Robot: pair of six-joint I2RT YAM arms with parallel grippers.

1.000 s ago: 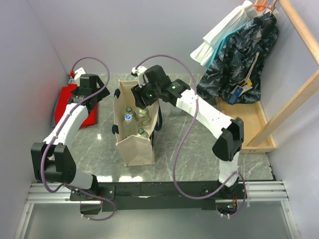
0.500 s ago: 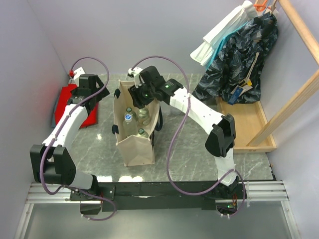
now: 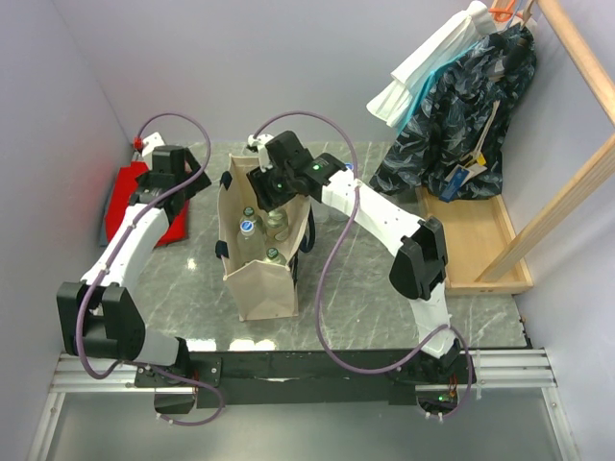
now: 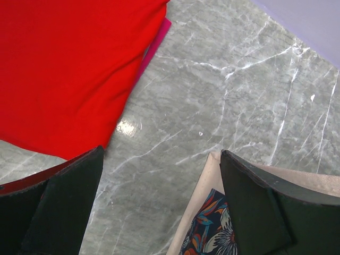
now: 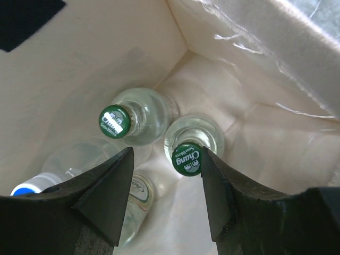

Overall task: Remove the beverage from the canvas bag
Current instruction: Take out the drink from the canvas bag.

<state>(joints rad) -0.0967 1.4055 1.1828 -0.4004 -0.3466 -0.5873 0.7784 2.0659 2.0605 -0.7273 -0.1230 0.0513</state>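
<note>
The beige canvas bag [image 3: 261,279] with navy strap handles stands upright at mid table, mouth open. Inside, the right wrist view shows two clear glass bottles with green caps, one upright [image 5: 115,121] and one [image 5: 187,158] close to my right finger, a blue-capped plastic bottle [image 5: 25,189], and a clear bottle lower down [image 5: 136,197]. My right gripper [image 5: 166,155] is open in the bag's mouth [image 3: 272,192], above the bottles and touching none. My left gripper [image 3: 171,185] is open and empty over bare marble [image 4: 162,159], left of the bag.
A red folded cloth [image 3: 144,206] lies at the far left [image 4: 69,69]. A beige cloth corner with floral print [image 4: 212,228] shows by the left gripper's right finger. Clothes [image 3: 461,106] hang on a wooden rack with a wooden base [image 3: 485,245] at the right.
My right gripper has moved left and further over the bag's mouth, its elbow swinging inward. The left arm has barely moved. The bottles have not moved.
</note>
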